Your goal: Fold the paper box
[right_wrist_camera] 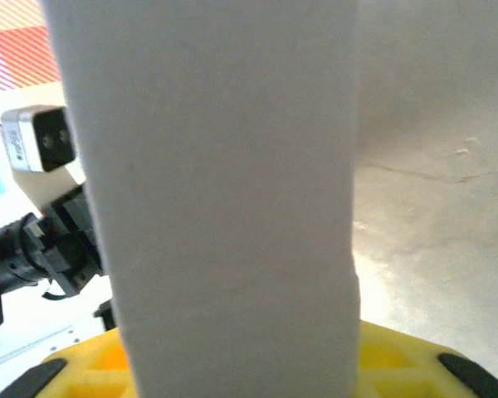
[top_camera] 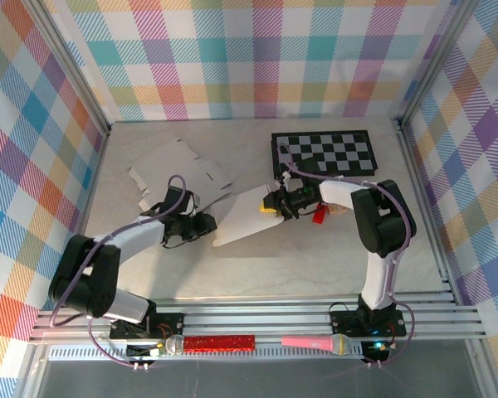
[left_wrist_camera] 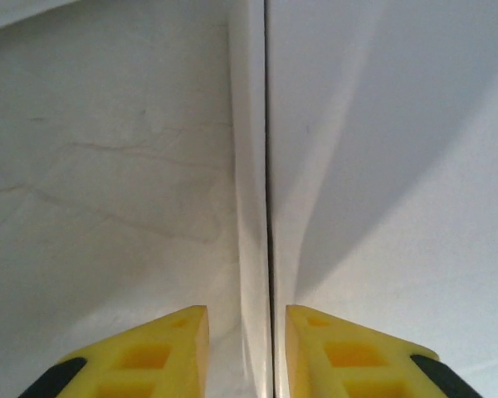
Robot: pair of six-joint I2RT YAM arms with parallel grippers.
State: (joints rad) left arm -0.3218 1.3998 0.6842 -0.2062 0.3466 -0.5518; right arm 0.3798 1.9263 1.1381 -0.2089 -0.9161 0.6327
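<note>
Near side: bare surface (top_camera: 315, 265) ahead of the bases. Mid-surface, left gripper (left_wrist_camera: 246, 319) narrowly parted, the paper box (top_camera: 242, 217) edge running between its fingers. Right gripper (top_camera: 275, 202) at the box's right end, clamped or not, can't tell. Checkerboard (top_camera: 325, 153) beyond.

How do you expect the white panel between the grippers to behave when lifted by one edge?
The white panel looks thin and broad, so it is probably light and likely to sag or flex. Its smooth surface may slip in a loose grip.

Upright white paper box (right_wrist_camera: 224, 207) panel before yellow right gripper (right_wrist_camera: 249, 373), table (right_wrist_camera: 436, 215) behind
</note>
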